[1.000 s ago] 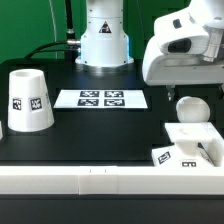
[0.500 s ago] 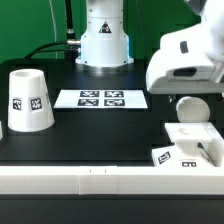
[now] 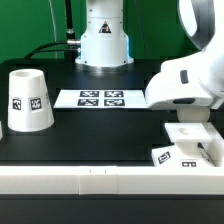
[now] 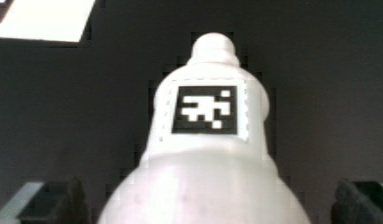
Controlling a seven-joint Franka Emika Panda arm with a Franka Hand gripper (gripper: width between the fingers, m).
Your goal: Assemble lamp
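Bulb (image 4: 206,150) between the spread jaws

The shade (image 3: 28,100), at the exterior view's left, is white with a black-and-white square tag. The marker board (image 3: 100,98) is white with four black patterned tags. The base (image 3: 190,138), near right, is white and tagged likewise. The table (image 3: 100,135) is black, the backdrop (image 3: 25,25) green.

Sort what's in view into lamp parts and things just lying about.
Lamp parts: shade; base; bulb. The bulb is between the spread jaws.
Lying about: marker board, flat on the table.
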